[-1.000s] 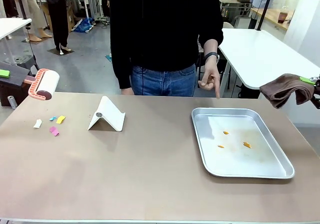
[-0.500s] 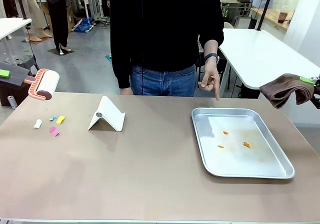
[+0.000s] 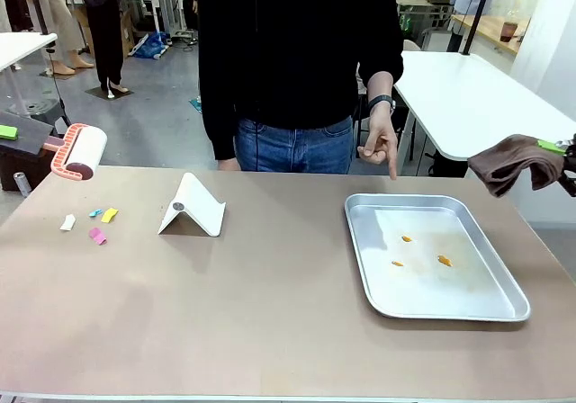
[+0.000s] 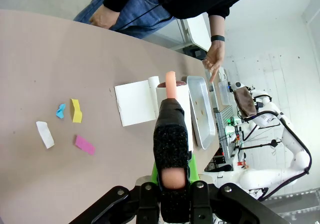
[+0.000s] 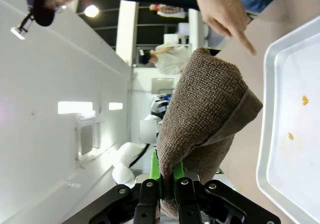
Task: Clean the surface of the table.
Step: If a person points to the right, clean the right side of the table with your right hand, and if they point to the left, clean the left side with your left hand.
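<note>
Worktop [image 3: 270, 322]: taupe, spans the whole near view.

Person in dark top and jeans at the far edge; one hand [image 3: 378, 144] points a finger down towards the tray's far rim.

Metal tray [image 3: 353, 241] lies flat on the right half of the worktop.

White folded stand [image 3: 193, 207] sits left of centre, between the tray and the scraps.

Brown cloth [image 3: 513, 160] hangs in the air just beyond the worktop's right edge, bunched. Right tool [image 5: 165, 176] is clamped on its lower fold.

Lint roller [image 3: 81, 149] is raised beyond the far-left corner. Left tool [image 4: 172, 179] is clamped on its black handle.

Paper scraps [image 3: 97, 235] on the bare surface at left: white, blue, yellow, pink, close together.

Orange crumbs [image 3: 407, 238]: three, inside the tray.
</note>
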You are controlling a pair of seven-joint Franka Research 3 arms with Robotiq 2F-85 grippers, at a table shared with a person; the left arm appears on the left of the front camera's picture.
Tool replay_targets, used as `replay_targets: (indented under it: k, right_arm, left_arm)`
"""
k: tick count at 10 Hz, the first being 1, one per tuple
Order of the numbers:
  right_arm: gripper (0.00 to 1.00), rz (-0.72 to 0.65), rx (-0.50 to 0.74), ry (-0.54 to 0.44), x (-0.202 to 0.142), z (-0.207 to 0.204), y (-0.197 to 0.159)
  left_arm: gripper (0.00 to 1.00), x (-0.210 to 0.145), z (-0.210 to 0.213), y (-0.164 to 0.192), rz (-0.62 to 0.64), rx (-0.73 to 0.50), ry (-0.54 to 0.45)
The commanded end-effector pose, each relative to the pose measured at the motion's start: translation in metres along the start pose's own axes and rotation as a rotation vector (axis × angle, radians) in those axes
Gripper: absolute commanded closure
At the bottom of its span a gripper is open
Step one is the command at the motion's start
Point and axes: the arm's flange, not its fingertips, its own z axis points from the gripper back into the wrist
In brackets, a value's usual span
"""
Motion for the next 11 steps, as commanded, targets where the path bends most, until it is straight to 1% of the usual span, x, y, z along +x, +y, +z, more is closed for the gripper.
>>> replay_targets:
  k: [1,2,3,4,6,8,9,10,11]
  right_arm:
    - [0.89,0.073,-0.140,0.045,-0.006,-0.025,0.012]
    - [0.89,0.142,-0.245,0.079,-0.007,-0.040,0.016]
    - [0.89,0.226,-0.358,0.153,-0.010,-0.055,0.018]
    - [0.89,0.293,-0.506,0.177,-0.013,-0.069,0.020]
    - [0.89,0.474,-0.761,0.285,-0.021,-0.102,0.025]
    - [0.89,0.565,-0.871,0.317,-0.019,-0.116,0.028]
    - [0.89,0.576,-0.981,0.297,-0.014,-0.118,0.025]
    - [0.89,0.596,-1.052,0.291,-0.012,-0.120,0.025]
    - [0.89,0.613,-1.150,0.270,-0.010,-0.125,0.025]
  left_arm:
    - [1.00,0.000,0.000,-0.002,-0.018,-0.027,-0.016]
    - [1.00,0.000,0.000,-0.002,-0.018,-0.027,-0.016]
    - [1.00,0.000,0.000,-0.002,-0.018,-0.027,-0.016]
    - [1.00,0.000,0.000,-0.002,-0.018,-0.027,-0.016]
    - [1.00,0.000,0.000,-0.002,-0.018,-0.027,-0.016]
    - [1.00,0.000,0.000,-0.002,-0.018,-0.027,-0.016]
    - [1.00,0.000,0.000,-0.002,-0.018,-0.027,-0.016]
    - [1.00,0.000,0.000,-0.002,-0.018,-0.027,-0.016]
    - [1.00,0.000,0.000,-0.002,-0.018,-0.027,-0.016]
